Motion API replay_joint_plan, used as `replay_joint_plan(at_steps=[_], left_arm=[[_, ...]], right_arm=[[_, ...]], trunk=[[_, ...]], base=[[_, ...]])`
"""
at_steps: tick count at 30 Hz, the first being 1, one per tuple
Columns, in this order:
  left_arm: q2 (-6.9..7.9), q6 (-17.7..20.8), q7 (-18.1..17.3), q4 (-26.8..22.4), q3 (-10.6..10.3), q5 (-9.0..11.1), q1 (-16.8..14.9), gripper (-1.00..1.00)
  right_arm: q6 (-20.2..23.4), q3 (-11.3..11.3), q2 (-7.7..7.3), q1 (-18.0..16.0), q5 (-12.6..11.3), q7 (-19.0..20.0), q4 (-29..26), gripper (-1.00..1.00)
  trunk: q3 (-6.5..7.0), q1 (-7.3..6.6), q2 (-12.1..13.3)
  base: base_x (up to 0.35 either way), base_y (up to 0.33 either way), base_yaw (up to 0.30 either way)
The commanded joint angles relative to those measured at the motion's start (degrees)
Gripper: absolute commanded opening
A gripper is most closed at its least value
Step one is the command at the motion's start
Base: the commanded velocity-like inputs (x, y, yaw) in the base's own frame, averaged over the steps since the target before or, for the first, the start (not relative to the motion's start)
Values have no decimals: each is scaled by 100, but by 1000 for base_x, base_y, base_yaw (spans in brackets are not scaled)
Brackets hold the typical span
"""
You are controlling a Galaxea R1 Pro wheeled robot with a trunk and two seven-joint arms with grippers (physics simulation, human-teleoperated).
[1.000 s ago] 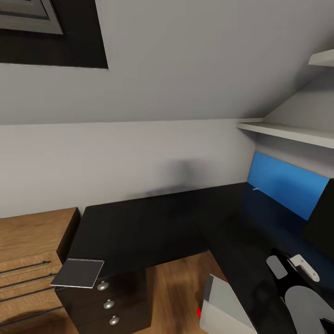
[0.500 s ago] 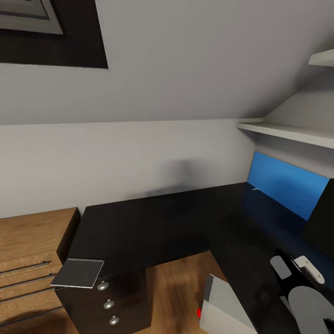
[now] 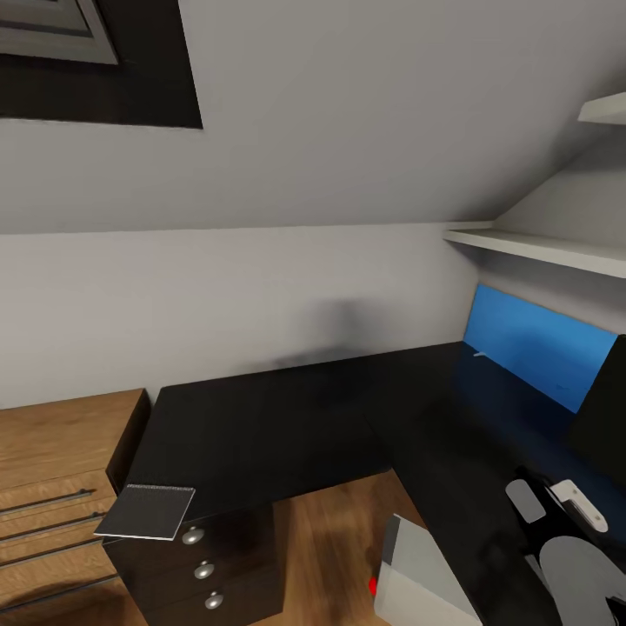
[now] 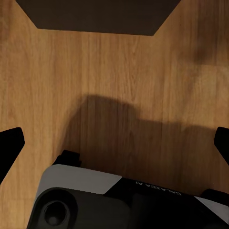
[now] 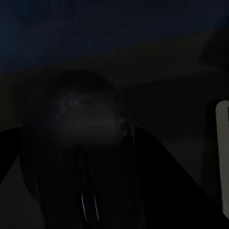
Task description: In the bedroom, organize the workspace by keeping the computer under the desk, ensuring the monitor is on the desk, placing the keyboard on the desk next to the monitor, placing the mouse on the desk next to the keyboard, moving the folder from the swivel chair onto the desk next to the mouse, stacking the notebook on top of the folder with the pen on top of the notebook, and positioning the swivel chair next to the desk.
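1. Probably placing the small dark rounded mouse on the glossy black L-shaped desk, just below the right gripper (grip impossible to tell, too dark).
2. Left gripper: spread wide, empty.
3. Next, likely: lowering gently, then releasing.

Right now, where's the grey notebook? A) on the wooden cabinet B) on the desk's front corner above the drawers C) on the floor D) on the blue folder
B: the notebook lies flat on the black desk, at its near corner over the drawer unit, slightly overhanging the edge, apart from the blue folder against the far wall.
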Motion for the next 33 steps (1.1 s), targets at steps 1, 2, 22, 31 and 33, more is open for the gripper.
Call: replay_joint_plan(at_steps=[1,2,22,31,33], left_arm=[[5,20,49,-12,-27,60,-2,100],[5,20,48,-12,-27,60,-2,100],[5,20,42,-12,-27,60,-2,100],[5,20,46,-12,-23,67,-2,100],[5,20,49,-12,-22,68,-2,100]], right_arm=[[-48,7,3,-5,-79,-4,-1,-100],[-48,9,5,-5,-78,-4,-1,-100],[-26,30,17,-5,-72,12,-7,-100],[-30,30,25,-3,-73,10,-2,-100],[-31,30,25,-4,-71,12,-2,-100]], trunk=[[-8,1,-6],[-8,1,-6],[10,1,-6],[10,1,-6],[10,1,-6]], base=[[0,0,0],[0,0,0],[-24,21,-31],[-59,47,0],[-3,2,0]])
